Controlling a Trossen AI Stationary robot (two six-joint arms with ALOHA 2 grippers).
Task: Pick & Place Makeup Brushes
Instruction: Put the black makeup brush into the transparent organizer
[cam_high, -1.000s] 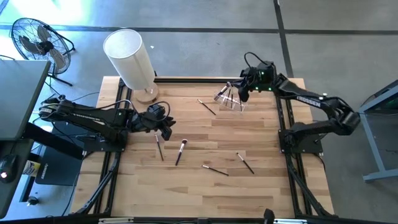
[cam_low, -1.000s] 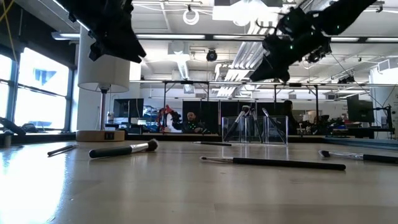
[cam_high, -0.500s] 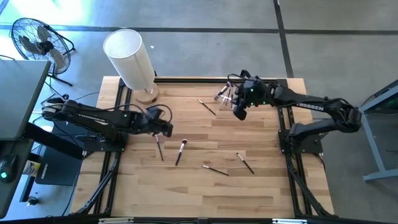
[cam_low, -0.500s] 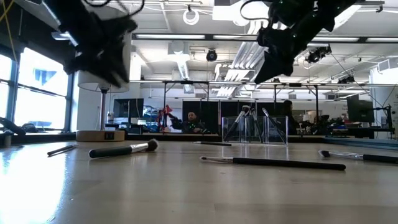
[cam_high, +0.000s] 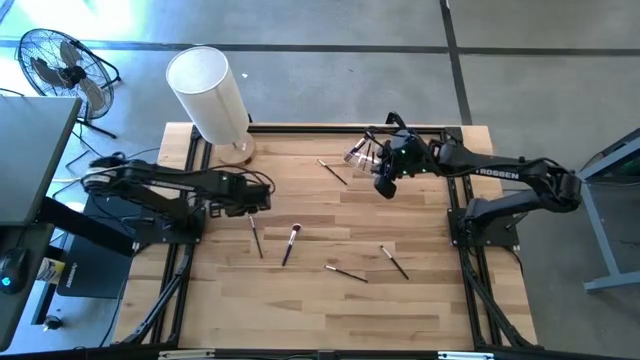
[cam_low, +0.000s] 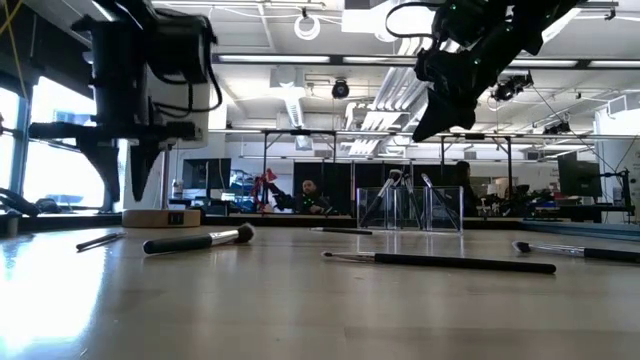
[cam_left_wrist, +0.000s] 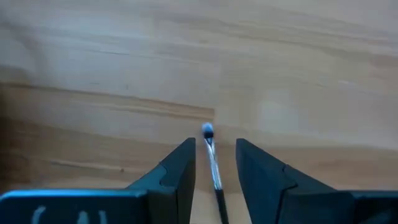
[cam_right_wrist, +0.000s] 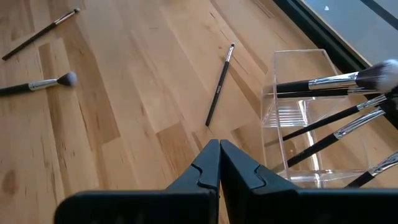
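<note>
Several thin dark-handled makeup brushes lie flat on the wooden table: one (cam_high: 255, 235) below my left gripper, one with a pale tip (cam_high: 291, 243), two nearer the front (cam_high: 346, 271) (cam_high: 394, 261), and one (cam_high: 333, 171) beside the clear holder (cam_high: 368, 155). The holder stands at the far side with several brushes leaning in it. My left gripper (cam_left_wrist: 214, 146) is open and points down. Its fingers stand on either side of the first brush's far tip (cam_left_wrist: 207, 129) without touching it. My right gripper (cam_right_wrist: 219, 149) is shut and empty, above the table just near of the holder (cam_right_wrist: 305, 118).
A white cylindrical lamp (cam_high: 208, 95) on a wooden base stands at the table's far left corner. Black frame rails run along the table's left and right edges. A floor fan (cam_high: 60, 65) stands off the table at the far left.
My left gripper has tipped from a slant to point straight down and has come down over the brush at the table's left. My right gripper has moved from over the clear holder toward the table's near edge and a little left, and has closed.
</note>
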